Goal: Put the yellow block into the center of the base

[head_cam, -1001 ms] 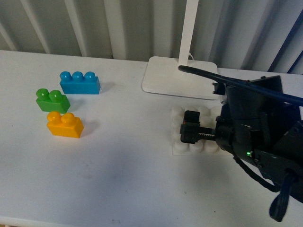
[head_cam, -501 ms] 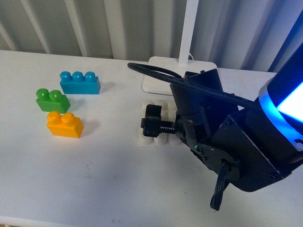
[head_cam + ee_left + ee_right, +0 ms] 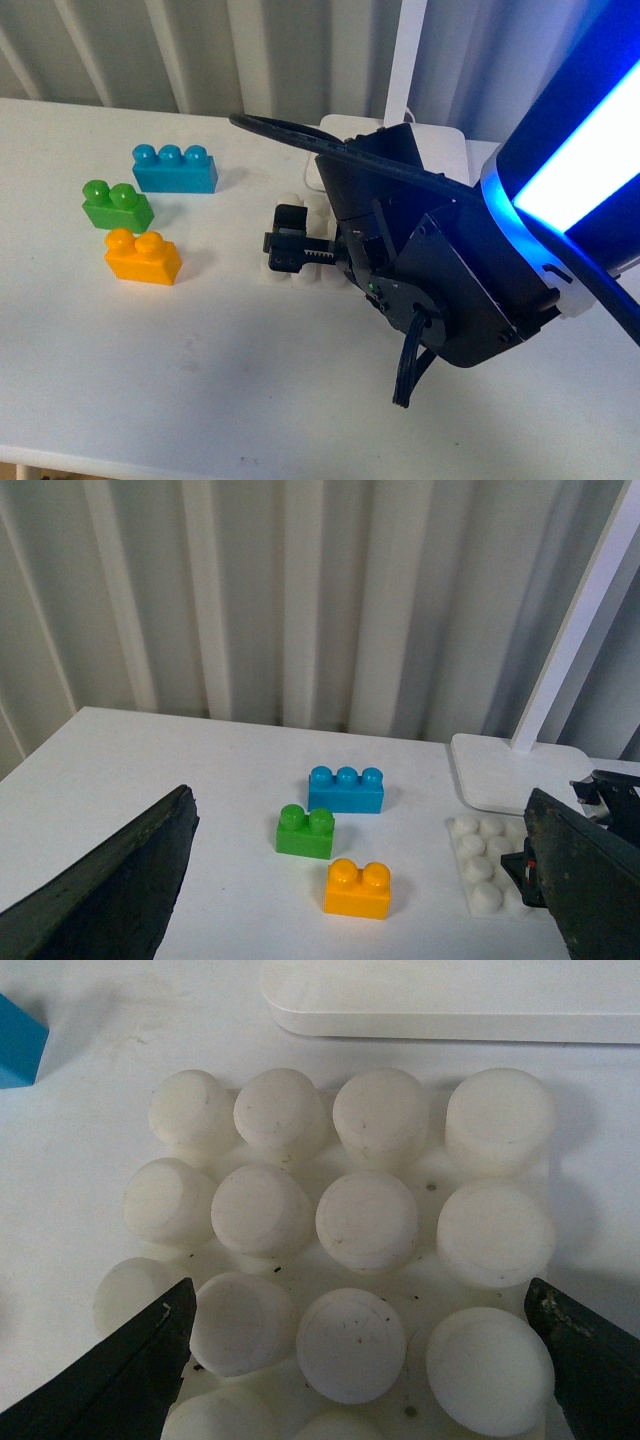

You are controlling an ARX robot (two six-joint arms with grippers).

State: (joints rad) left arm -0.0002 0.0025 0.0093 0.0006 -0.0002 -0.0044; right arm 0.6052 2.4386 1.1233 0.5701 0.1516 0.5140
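The yellow block (image 3: 142, 257) lies on the white table at the left, with nothing on it; it also shows in the left wrist view (image 3: 358, 888). The base (image 3: 284, 274), a white studded plate, is right of it, partly hidden under my right arm. My right gripper (image 3: 290, 250) is open around the base; in the right wrist view the base (image 3: 365, 1220) fills the frame and the gripper (image 3: 358, 1305) has a finger at each side of it. My left gripper (image 3: 358, 815) is open and empty, high above and well back from the bricks. The base (image 3: 478, 865) shows beside its finger.
A green two-stud brick (image 3: 117, 205) and a blue three-stud brick (image 3: 175, 168) lie just behind the yellow block. A white lamp foot (image 3: 448, 140) with a pole stands behind the base. My right arm covers the table's right half. A corrugated wall is at the back.
My right gripper has moved the base leftward across the table, away from the lamp foot and toward the bricks. The three bricks have not moved.
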